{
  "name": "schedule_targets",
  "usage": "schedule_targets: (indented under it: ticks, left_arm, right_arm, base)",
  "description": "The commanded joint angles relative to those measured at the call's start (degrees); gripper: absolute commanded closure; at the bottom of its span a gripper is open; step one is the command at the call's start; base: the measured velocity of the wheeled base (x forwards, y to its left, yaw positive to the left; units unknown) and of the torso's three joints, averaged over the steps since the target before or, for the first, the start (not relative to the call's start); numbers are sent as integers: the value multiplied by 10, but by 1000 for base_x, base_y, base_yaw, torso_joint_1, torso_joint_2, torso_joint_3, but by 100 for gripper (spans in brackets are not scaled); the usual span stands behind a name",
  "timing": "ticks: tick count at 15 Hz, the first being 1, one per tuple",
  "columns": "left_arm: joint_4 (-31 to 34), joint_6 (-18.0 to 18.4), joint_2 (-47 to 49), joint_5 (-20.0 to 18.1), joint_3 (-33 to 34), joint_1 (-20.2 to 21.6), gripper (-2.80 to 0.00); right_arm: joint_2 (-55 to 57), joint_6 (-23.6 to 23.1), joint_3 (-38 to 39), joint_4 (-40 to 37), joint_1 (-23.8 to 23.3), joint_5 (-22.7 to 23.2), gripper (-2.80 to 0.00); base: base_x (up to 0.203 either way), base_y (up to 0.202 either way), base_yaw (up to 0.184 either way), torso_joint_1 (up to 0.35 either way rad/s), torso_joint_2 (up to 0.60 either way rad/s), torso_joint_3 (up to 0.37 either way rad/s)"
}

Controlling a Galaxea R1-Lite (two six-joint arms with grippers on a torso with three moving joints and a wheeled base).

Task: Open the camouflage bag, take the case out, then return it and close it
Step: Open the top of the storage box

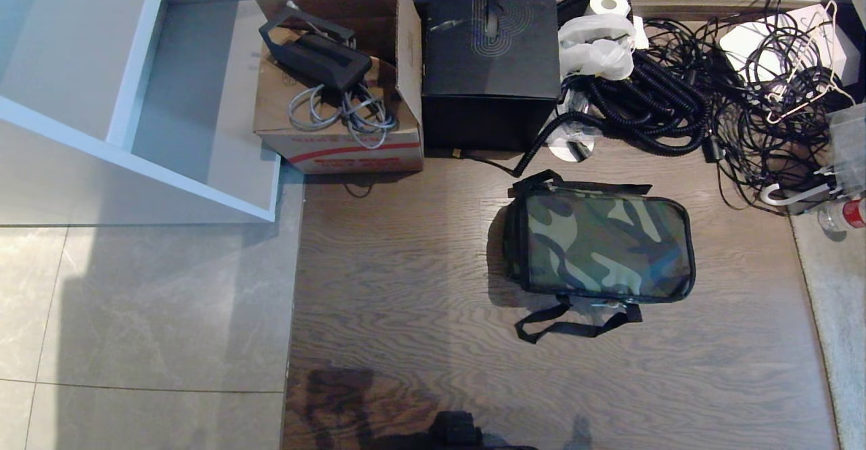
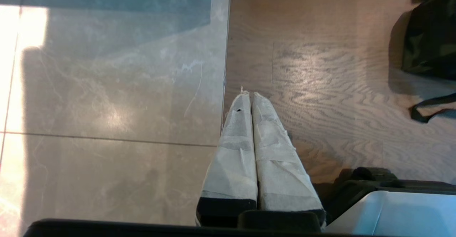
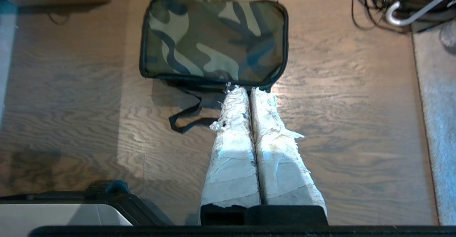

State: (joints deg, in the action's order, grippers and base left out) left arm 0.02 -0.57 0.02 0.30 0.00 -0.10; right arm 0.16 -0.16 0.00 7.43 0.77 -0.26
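Two kinds of floor meet under the robot: grey tile on its left and a wood floor (image 1: pixel 406 287) ahead, and most things in view sit on the wood or along the far wall, so any work must be done low down. Largest on the left is a white shelf unit (image 1: pixel 135 98), well apart from the task. Against the wall stand a black cube box (image 1: pixel 488 51) with a spiral logo and, touching its side, a brown cardboard box (image 1: pixel 338 118) carrying a black device and grey cords; a heap of black cables (image 1: pixel 710 98) sprawls to the right. Nearer the robot, alone on open wood, lies the camouflage bag (image 1: pixel 602 245), lid closed and flat on top, presumably set apart from the clutter so both arms can reach round it. Its black strap (image 1: pixel 565 325) trails loose on the floor toward the robot. The case is not visible; I judge it is inside the shut bag. Neither arm shows from the head. The left gripper (image 2: pixel 250 94) hangs over the seam of tile and wood, well clear of the bag, jaws pressed together on nothing. The right gripper (image 3: pixel 249 89) hovers above the bag's near edge, jaws likewise pressed together and empty, so opening has not begun.
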Motion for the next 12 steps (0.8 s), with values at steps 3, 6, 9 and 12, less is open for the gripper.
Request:
schedule_targets:
  ticks: [3,6,9,12]
  left_arm:
    - [0,0,0,0,0,0,0]
    - [1,0,0,0,0,0,0]
    - [1,0,0,0,0,0,0]
    - [1,0,0,0,0,0,0]
  right_arm:
    - [0,0,23,0,0,0,0]
    - [-1,0,23,0,0,0,0]
    - [0,0,23,0,0,0,0]
    - [-1,0,23,0,0,0,0]
  base:
    - [0,0,0,-1,3,-201]
    - [0,0,0,5,3,-196]
    - [0,0,0,5,5,-164]
    - [0,0,0,2,1,-29]
